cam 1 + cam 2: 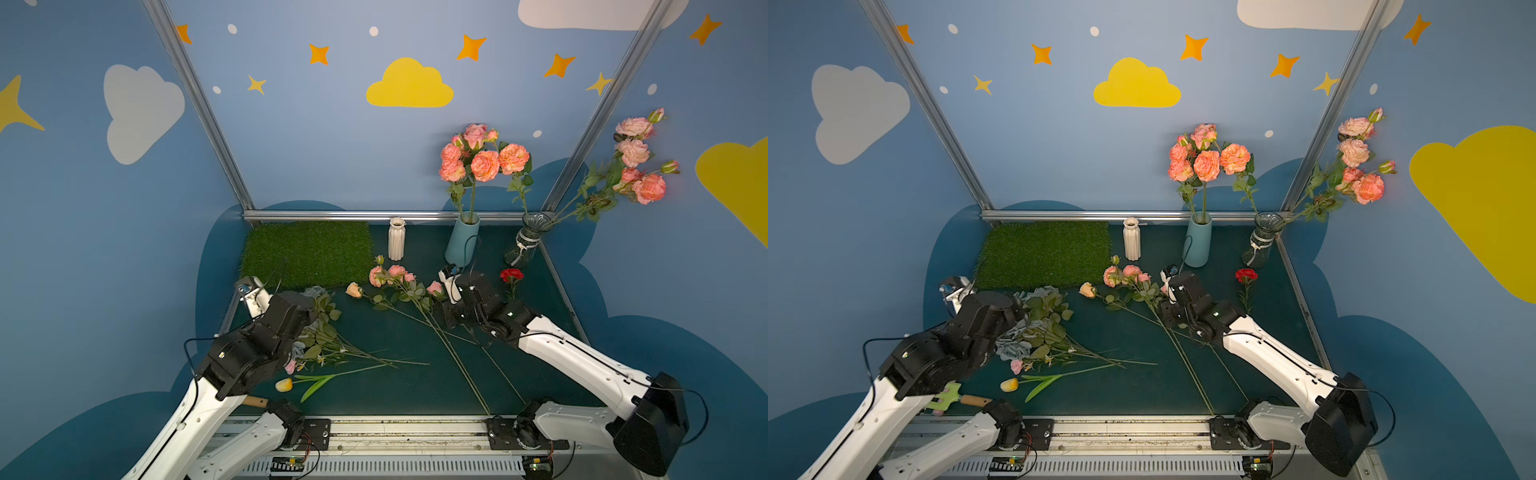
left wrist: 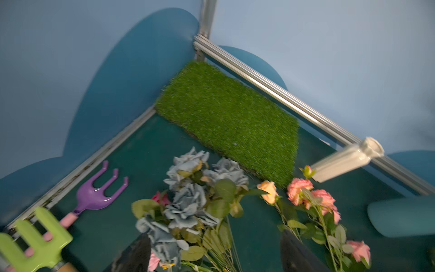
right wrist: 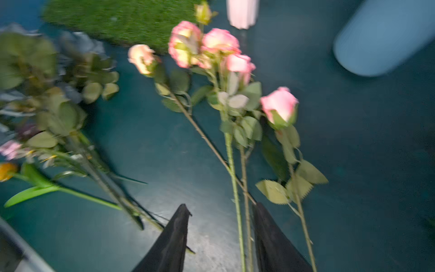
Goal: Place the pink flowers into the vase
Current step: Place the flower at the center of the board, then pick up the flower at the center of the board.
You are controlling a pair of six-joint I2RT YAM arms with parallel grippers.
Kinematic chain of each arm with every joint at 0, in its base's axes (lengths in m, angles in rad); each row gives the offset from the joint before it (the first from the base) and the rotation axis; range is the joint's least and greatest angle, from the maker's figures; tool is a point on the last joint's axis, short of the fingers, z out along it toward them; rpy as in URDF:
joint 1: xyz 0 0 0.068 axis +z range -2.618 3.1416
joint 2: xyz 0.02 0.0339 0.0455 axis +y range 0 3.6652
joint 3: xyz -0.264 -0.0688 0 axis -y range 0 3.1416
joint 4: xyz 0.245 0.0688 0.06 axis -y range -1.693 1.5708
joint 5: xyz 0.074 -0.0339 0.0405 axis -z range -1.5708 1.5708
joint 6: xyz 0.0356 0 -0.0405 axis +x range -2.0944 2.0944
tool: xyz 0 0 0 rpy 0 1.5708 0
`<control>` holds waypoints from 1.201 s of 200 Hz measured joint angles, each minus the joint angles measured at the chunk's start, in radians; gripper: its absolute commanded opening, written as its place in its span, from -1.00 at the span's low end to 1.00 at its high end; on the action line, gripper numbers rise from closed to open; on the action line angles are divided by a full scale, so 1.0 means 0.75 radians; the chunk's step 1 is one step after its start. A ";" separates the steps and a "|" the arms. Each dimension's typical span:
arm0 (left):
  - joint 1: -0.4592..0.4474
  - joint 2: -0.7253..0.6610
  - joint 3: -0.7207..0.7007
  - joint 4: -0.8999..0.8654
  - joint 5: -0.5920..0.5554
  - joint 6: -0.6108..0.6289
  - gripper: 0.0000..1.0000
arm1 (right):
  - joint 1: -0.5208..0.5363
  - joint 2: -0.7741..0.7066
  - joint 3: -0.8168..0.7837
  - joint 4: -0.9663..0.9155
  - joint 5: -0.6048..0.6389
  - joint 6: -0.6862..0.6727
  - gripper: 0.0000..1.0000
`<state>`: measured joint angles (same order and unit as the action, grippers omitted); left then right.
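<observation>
several pink flowers lie ahead of my right gripper, two stems between its parted jaws, ungripped; blue vase beyond. left gripper gapes over grey-blue roses, purple rake beside.

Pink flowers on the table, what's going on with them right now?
Several pink flowers lie loose mid-table, not yet in a vase. The right gripper hangs over their stems with jaws open, stems running between its fingers, nothing pinched. The left gripper is open too, over the grey-blue bunch. Other pink flowers already stand in the blue vase and the glass vase; the white vase holds none.
</observation>
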<state>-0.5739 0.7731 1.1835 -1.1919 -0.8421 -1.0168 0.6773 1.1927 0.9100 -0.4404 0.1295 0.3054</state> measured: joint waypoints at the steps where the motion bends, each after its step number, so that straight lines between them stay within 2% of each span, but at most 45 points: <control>1: 0.002 -0.001 0.001 -0.002 -0.001 -0.001 0.70 | -0.004 -0.002 -0.003 0.000 0.000 0.002 -0.06; 20: 0.027 0.053 0.026 -0.005 0.026 0.006 0.63 | -0.120 -0.055 -0.072 0.002 0.040 0.052 -0.07; 34: 0.012 0.201 0.040 0.041 0.092 0.001 0.58 | -0.166 -0.086 -0.102 0.005 0.068 0.089 -0.06; 56: -0.143 0.487 0.025 0.227 0.145 -0.006 0.56 | -0.175 -0.111 -0.122 0.006 0.099 0.123 -0.06; 77: -0.278 0.679 0.011 0.385 0.197 -0.009 0.56 | -0.175 -0.109 -0.126 0.009 0.120 0.148 -0.06; 119: -0.372 0.945 0.086 0.620 0.317 -0.056 0.56 | -0.159 -0.102 -0.151 0.024 0.124 0.165 -0.06; 157: -0.363 1.055 -0.013 0.912 0.494 -0.157 0.55 | -0.146 0.000 -0.140 0.022 0.091 0.172 -0.07; 178: -0.329 1.165 -0.001 1.013 0.596 -0.186 0.52 | -0.146 0.047 -0.105 -0.024 0.074 0.178 -0.07; 204: -0.290 1.287 0.016 1.178 0.747 -0.209 0.38 | -0.146 0.064 -0.043 -0.077 0.066 0.180 -0.08; 240: -0.274 1.367 0.015 1.364 0.961 -0.220 0.20 | -0.151 0.068 -0.013 -0.107 0.070 0.181 -0.08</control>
<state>-0.7792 1.7985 1.1950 -0.1688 -0.1215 -1.1820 0.5644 1.2438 0.9005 -0.5205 0.1822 0.4408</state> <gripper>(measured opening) 0.631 0.462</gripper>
